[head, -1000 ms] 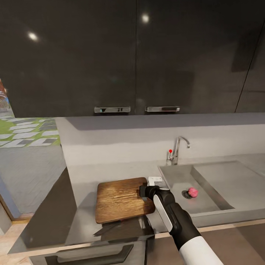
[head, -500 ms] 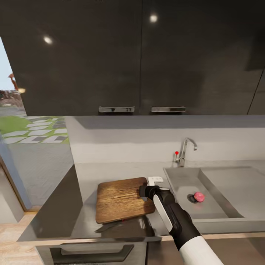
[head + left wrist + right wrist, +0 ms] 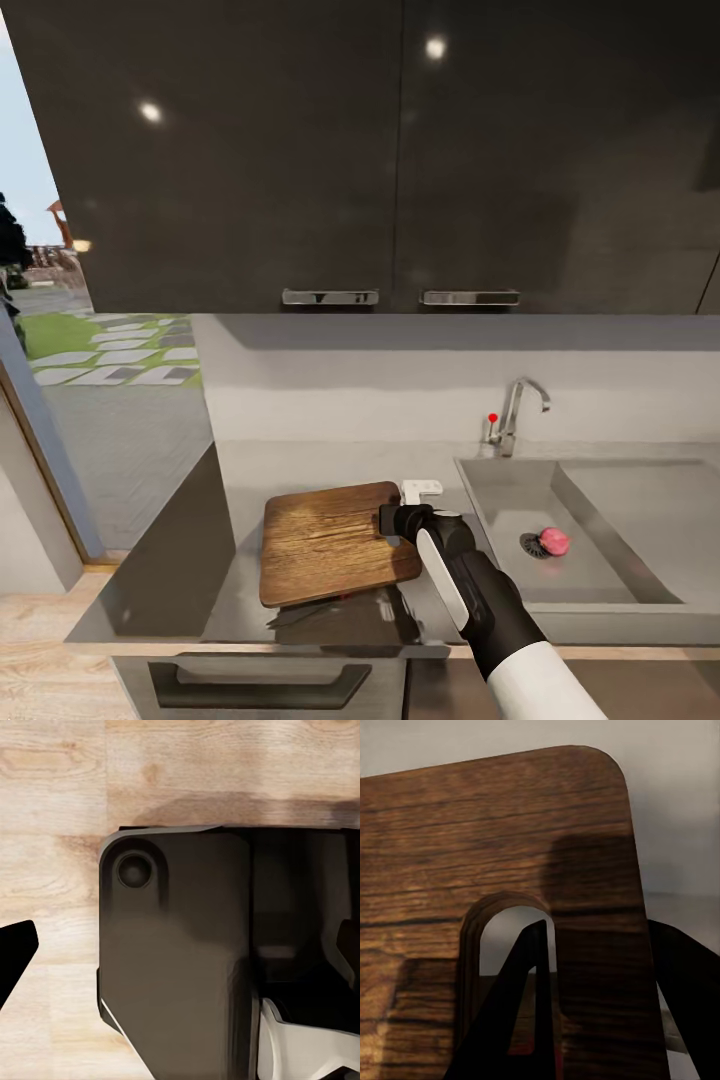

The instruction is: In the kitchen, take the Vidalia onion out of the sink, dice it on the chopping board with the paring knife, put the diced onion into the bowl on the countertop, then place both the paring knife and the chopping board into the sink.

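Head view: the right gripper (image 3: 388, 520) is clamping the handle edge of the dark brown rectangular wooden chopping board (image 3: 330, 540), which is held above the grey countertop (image 3: 240, 480). The small pink-red Vidalia onion (image 3: 554, 542) is sitting by the drain in the grey recessed sink (image 3: 600, 500). Right wrist view: black fingers (image 3: 502, 1012) are straddling the board's (image 3: 495, 847) handle cut-out. Left wrist view: pale wooden floor (image 3: 60, 810) is passing beneath; that gripper's state I cannot tell.

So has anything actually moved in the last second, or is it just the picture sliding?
Yes, the board moved with the gripper; the camera swung left, so the sink and onion drifted right. The right end effector stays gripping the chopping board; the paring knife lies unchanged.
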Tool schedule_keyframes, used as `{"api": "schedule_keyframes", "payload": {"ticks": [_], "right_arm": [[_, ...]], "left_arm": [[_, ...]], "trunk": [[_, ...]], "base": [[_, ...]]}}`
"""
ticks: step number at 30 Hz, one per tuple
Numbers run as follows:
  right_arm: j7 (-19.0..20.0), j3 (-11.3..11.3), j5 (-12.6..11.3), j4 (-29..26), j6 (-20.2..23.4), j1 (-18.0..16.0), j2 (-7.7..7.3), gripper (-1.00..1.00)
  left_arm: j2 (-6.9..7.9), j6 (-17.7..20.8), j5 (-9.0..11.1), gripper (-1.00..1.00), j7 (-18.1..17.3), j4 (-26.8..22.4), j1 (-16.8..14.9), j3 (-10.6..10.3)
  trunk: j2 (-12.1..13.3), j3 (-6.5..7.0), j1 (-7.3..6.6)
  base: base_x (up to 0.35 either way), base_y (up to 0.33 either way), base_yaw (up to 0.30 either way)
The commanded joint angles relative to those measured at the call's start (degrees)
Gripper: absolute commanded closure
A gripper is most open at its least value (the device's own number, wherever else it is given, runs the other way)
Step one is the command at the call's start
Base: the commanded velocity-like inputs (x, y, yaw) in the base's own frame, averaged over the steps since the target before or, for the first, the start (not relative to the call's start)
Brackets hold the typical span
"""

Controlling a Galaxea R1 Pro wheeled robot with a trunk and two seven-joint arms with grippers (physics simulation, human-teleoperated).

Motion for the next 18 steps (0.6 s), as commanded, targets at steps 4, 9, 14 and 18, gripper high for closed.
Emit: {"api": "schedule_keyframes", "payload": {"ticks": [4, 9, 14, 18], "right_arm": [[-0.5, 0.1, -0.6, 0.0, 0.1, 0.0, -0.04, 1.00], [-0.5, 0.1, -0.6, 0.0, 0.1, 0.0, -0.04, 1.00], [-0.5, 0.1, -0.6, 0.0, 0.1, 0.0, -0.09, 1.00], [-0.5, 0.1, -0.6, 0.0, 0.1, 0.0, -0.10, 1.00]], "left_arm": [[0.00, -0.3, 0.1, -1.00, -0.2, 0.1, 0.0, 0.0], [0.00, -0.3, 0.1, -1.00, -0.2, 0.1, 0.0, 0.0], [0.00, -0.3, 0.1, -1.00, -0.2, 0.1, 0.0, 0.1], [0.00, -0.3, 0.1, -1.00, -0.2, 0.2, 0.0, 0.1]], "trunk": [[0.0, 0.00, 0.02], [0.0, 0.00, 0.02], [0.0, 0.00, 0.02], [0.0, 0.00, 0.02]], "base": [[0.000, 0.000, 0.003], [0.000, 0.000, 0.000], [0.000, 0.000, 0.000], [0.000, 0.000, 0.000]]}}
